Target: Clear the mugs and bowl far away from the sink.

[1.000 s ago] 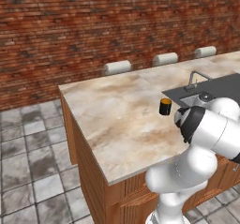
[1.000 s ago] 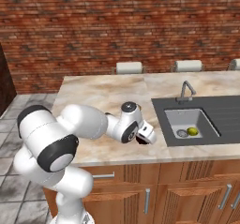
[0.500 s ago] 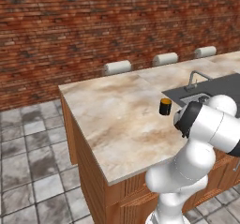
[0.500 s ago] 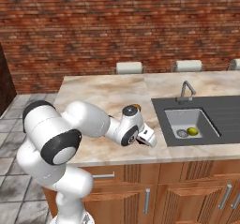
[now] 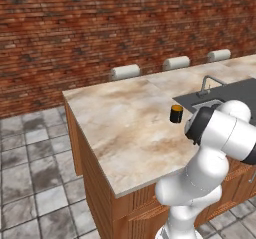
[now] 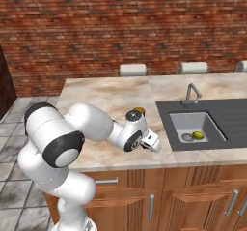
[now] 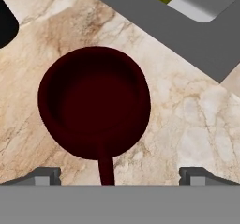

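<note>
Pincer (image 7: pixel 120 176): we see it spread wide in the hand view, both grey fingertips (image 7: pixel 44 175) low at the edge, nothing between them but bare stone and the tip of a handle. In the right base view the pincer (image 6: pixel 153 144) sits low over the front part of the table, just left of the sink.
Dark red mug (image 7: pixel 94 102): we look straight down into it from the hand view; it stands upright on the table, below the pincer, its thin handle running toward the gap between the fingertips. No fingertip touches it.
Black mug (image 5: pixel 176 113): upright on the table beside the sink's left edge, orange inside showing at its rim. In the right base view only its orange top (image 6: pixel 139 110) peeks over the wrist. In the hand view a black shape at the left edge (image 7: pixel 6 27) may be this mug; we cannot tell for sure.
Sink (image 6: pixel 217 129): dark grey surround with a light basin, set into the table to the right of the arm; a thin tap (image 6: pixel 191 93) stands behind the basin.
Yellow-green round thing (image 6: pixel 197 135): lying in the basin near the drain.
Table (image 5: pixel 130 133): marbled beige top on wooden cabinets.
Bowl: we cannot place it.
Backdrop: brick wall (image 6: pixel 120 27) behind, with white stool tops (image 6: pixel 132 69) along the table's far edge.
</note>
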{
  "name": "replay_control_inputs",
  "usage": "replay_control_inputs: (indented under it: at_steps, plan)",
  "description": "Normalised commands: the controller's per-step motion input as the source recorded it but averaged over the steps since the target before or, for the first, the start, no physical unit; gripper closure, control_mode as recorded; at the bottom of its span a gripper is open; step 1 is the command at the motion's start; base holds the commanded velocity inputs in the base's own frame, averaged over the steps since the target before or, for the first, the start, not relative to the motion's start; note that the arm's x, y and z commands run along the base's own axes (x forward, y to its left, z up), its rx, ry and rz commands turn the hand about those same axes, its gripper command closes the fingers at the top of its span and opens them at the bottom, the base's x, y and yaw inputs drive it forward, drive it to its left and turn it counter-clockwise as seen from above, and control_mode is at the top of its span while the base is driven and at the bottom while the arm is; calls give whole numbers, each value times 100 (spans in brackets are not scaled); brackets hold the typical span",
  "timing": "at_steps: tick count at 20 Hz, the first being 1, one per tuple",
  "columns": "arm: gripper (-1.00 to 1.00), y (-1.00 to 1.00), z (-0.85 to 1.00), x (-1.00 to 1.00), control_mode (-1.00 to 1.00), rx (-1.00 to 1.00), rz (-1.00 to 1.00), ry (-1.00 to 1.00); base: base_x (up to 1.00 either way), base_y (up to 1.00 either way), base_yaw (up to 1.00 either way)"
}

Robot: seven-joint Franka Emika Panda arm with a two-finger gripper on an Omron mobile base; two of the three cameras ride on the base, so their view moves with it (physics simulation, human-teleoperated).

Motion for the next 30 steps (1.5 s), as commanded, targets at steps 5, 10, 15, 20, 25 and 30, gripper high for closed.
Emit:
replay_control_inputs:
  at_steps: [5, 10, 15, 20, 25, 30]
  plan:
    - [-100, 0, 0, 7, -100, 0, 0, 0, 0, 0, 0]
    - [-100, 0, 0, 18, -100, 0, 0, 0, 0, 0, 0]
    - [-100, 0, -3, 8, -100, 0, 0, 0, 0, 0, 0]
    - [-100, 0, -17, 0, -100, 0, 0, 0, 0, 0, 0]
    - [-100, 0, -9, 0, -100, 0, 0, 0, 0, 0, 0]
    - [100, 0, -6, 0, -100, 0, 0, 0, 0, 0, 0]
